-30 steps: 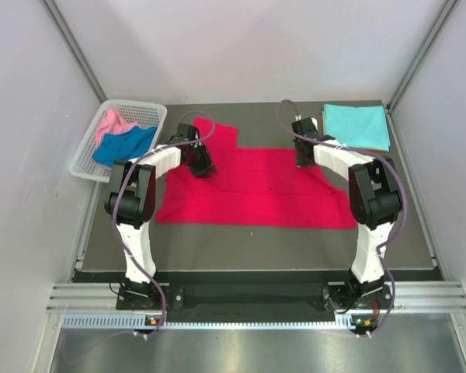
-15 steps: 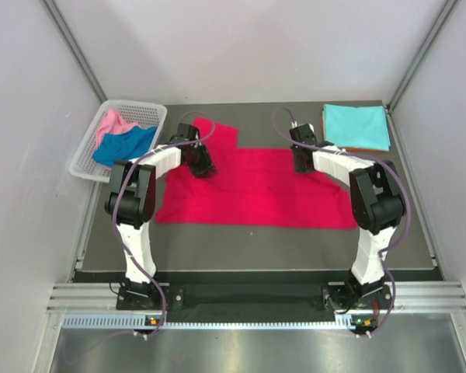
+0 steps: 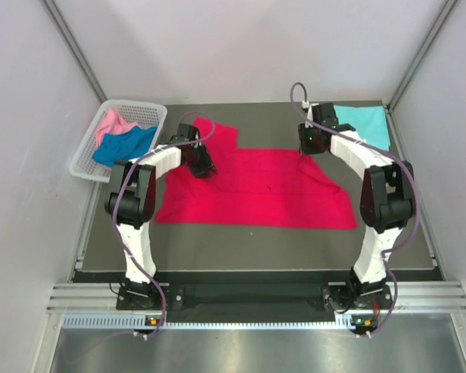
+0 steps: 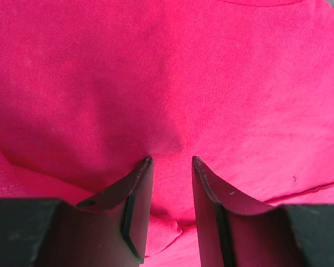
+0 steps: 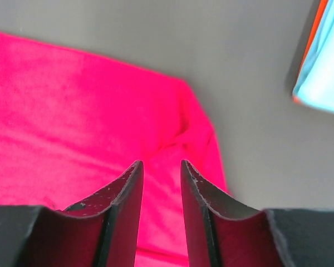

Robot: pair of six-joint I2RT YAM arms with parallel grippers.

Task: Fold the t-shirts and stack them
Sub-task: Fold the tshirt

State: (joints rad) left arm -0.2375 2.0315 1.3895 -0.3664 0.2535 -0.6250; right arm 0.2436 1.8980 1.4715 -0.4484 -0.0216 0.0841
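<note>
The crimson red t-shirt lies spread flat across the middle of the table. My left gripper stands over its far left part, near the sleeve; in the left wrist view the left gripper is open, its tips down on the red cloth with a small fold lying between them. My right gripper hovers open above the shirt's far right corner and holds nothing. A folded turquoise t-shirt lies on an orange one at the back right. Pink and blue t-shirts sit in the basket.
The white lattice basket stands at the table's far left edge, close to the left wall. Bare grey table separates the red shirt's corner from the folded stack. Walls close in on both sides.
My right gripper has opened, let go of the red shirt's right corner and lifted away toward the back right. The left arm has stayed still.
</note>
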